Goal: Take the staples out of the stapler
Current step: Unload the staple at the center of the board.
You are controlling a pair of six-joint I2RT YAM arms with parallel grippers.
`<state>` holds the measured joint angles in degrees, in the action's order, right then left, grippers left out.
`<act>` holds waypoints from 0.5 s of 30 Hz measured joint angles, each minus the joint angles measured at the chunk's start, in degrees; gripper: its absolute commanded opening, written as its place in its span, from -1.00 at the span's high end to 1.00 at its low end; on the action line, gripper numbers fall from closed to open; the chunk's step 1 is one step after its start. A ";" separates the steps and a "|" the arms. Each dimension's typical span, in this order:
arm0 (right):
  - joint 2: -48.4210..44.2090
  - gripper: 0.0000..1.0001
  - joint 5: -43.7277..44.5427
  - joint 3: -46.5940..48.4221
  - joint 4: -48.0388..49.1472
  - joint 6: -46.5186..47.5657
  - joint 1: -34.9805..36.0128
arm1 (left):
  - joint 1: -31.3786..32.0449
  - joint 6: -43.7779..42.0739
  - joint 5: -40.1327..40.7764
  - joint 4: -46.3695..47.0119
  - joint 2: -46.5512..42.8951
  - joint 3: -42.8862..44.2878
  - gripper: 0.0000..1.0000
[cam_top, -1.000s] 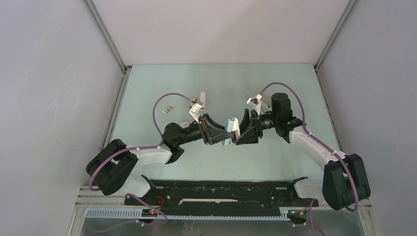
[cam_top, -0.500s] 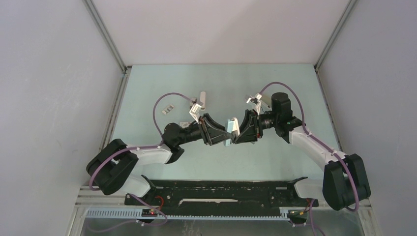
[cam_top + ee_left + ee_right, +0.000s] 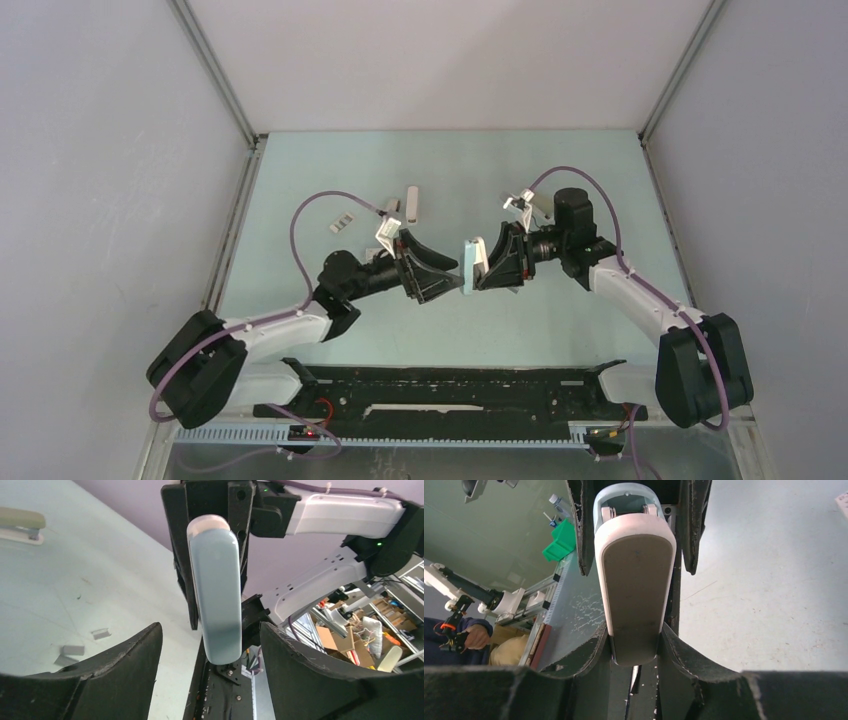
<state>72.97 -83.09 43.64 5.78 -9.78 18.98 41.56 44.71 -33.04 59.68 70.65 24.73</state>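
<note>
Nearest me the two arms meet over the middle of the table (image 3: 330,160). My right gripper (image 3: 634,647) is pressed onto the light-blue stapler (image 3: 216,595), pinching one end by its two sides. The body looks raised off the table, white base facing the right wrist view, blue top facing the left arm. I judge it's held this way to offer the top face and the free end to the other arm. My left gripper (image 3: 210,627) is spread wide, one finger each side of the blue body with a gap showing on both sides, so not touching. It looks lined up to close on the free end or work the top, can't tell which. Odd bit: this isn't the unit I read as the job's. The staples (image 3: 101,633), a few tiny grey strips, lie loose on the table near the left gripper in the left wrist view; I can't pick them out from the top view. Further back the grey-beige stapler (image 3: 411,200) lies flat on the table, beyond the left gripper, apart from both arms, nothing holding it. Whether its channel has staples in it is hidden. My read: that one isn't started, and the blue one must be dealt with or set down first
</note>
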 measured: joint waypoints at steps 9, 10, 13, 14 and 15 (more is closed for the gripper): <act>0.00 1.00 4.87 0.35 -9.79 6.71 -0.57 | 1.38 -4.31 2.93 -9.29 -0.39 -0.39 -0.38; 0.00 1.00 5.14 0.46 -10.27 7.13 -0.57 | 1.64 -4.61 3.13 -10.16 -0.13 -0.33 -0.36; 0.00 1.00 6.84 1.07 -12.26 8.98 -0.57 | 2.08 -5.20 3.50 -11.80 1.03 -0.11 -0.28; 0.04 1.00 7.50 1.11 -12.85 9.51 -0.57 | 2.19 -5.31 3.50 -12.33 1.49 0.26 -0.28; 0.11 1.00 7.89 1.11 -13.31 9.88 -0.59 | 2.25 -5.44 3.45 -12.72 2.01 0.68 -0.28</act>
<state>73.08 -75.20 44.75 -7.53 0.10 18.39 43.81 39.27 -29.58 46.96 72.66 25.41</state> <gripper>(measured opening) 0.415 0.650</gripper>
